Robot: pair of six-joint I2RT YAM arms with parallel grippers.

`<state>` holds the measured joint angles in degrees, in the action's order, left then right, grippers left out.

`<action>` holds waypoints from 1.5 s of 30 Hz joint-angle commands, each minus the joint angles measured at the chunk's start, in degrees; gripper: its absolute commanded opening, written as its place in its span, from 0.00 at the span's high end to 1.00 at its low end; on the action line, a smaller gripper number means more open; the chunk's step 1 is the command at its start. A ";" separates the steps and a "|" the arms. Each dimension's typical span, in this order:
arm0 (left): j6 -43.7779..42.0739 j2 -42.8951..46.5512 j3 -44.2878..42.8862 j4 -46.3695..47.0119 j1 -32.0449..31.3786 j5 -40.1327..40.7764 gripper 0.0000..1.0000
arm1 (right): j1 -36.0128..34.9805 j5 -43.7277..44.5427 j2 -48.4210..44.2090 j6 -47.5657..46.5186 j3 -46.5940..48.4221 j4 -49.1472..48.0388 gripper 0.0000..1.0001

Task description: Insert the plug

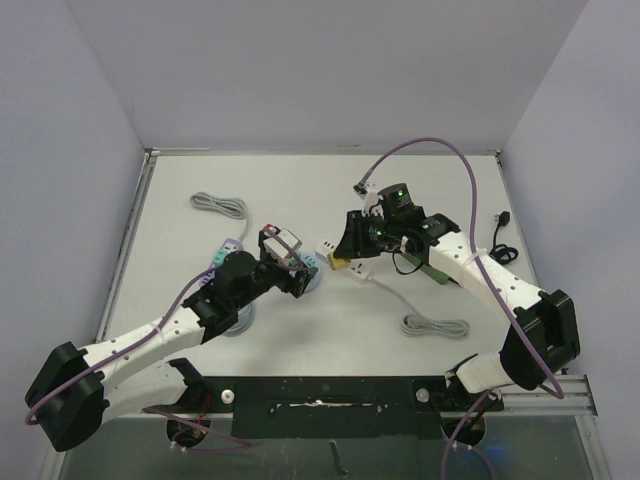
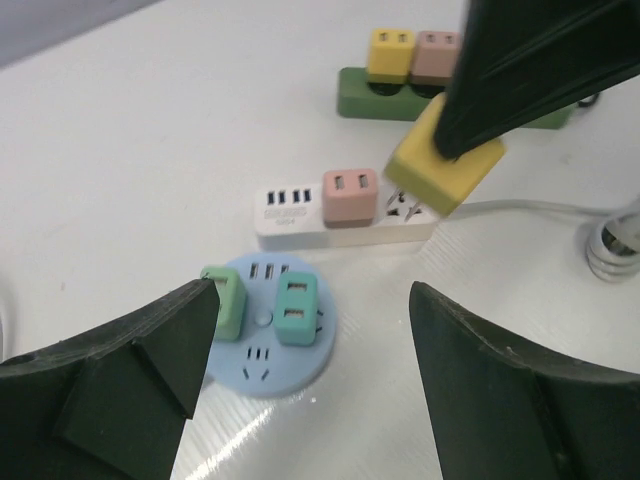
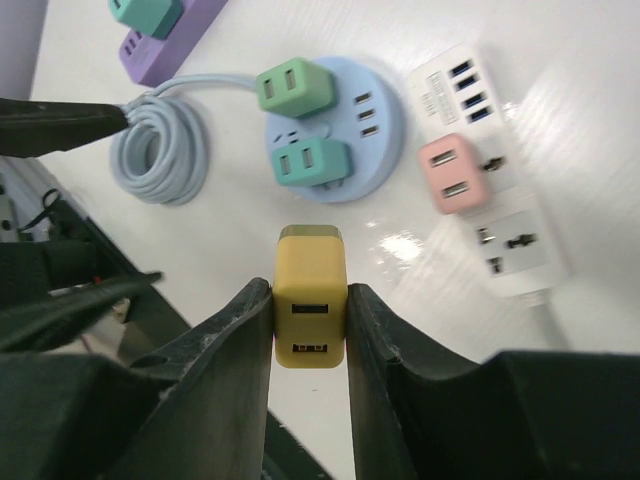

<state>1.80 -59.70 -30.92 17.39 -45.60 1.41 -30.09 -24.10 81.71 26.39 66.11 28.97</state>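
My right gripper (image 3: 308, 296) is shut on a yellow plug (image 3: 310, 300), its two USB ports facing the wrist camera. In the top view the plug (image 1: 341, 263) hangs over the white power strip (image 1: 327, 250). That strip (image 3: 510, 240) carries a pink plug (image 3: 452, 172), with bare sockets beside it. My left gripper (image 2: 312, 310) stands open and empty over the round blue power strip (image 2: 262, 362), which holds two green plugs (image 2: 295, 308). From the left wrist the yellow plug (image 2: 445, 165) shows above the white strip's (image 2: 285, 215) end.
A green power strip (image 2: 355, 98) with a yellow and a pink plug lies behind. A purple strip (image 3: 190, 20) with a teal plug and a coiled cable (image 3: 160, 150) sit on the left. Grey cable bundles (image 1: 218, 205) (image 1: 435, 325) and a black cable (image 1: 500, 250) lie around.
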 commanded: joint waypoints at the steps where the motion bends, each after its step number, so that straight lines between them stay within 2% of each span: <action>1: 20.44 6.87 -2.06 -15.68 0.42 18.00 0.23 | 3.15 4.06 0.54 -16.36 5.35 5.96 0.89; 6: 33.61 13.69 -2.43 -30.45 1.44 19.51 0.23 | 3.25 10.09 0.35 -27.91 3.77 6.85 0.93; 10: 32.13 21.54 0.31 -31.15 2.27 13.05 0.23 | 3.74 8.77 -0.32 -35.23 1.34 5.60 0.93; 15: 33.93 28.07 2.39 -33.15 2.45 17.39 0.23 | 3.85 8.95 3.63 -41.20 1.19 4.94 0.94; 24: 34.46 29.32 2.68 -32.83 2.36 16.62 0.23 | 3.49 6.20 13.87 -44.14 6.00 6.83 0.98; 30: 34.66 28.51 3.31 -31.71 2.36 15.90 0.23 | 3.28 4.29 15.64 -43.97 6.55 7.14 0.98; 38: 34.27 28.09 3.49 -30.74 2.36 16.52 0.23 | 3.36 -1.32 15.82 -45.97 9.02 13.52 0.98; 45: 34.36 27.71 3.24 -31.26 2.36 16.61 0.23 | 3.39 2.50 18.80 -44.91 11.81 16.43 0.98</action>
<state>35.83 -32.10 -27.31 -16.53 -43.40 17.63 -26.61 -22.50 99.11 -18.46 74.76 42.63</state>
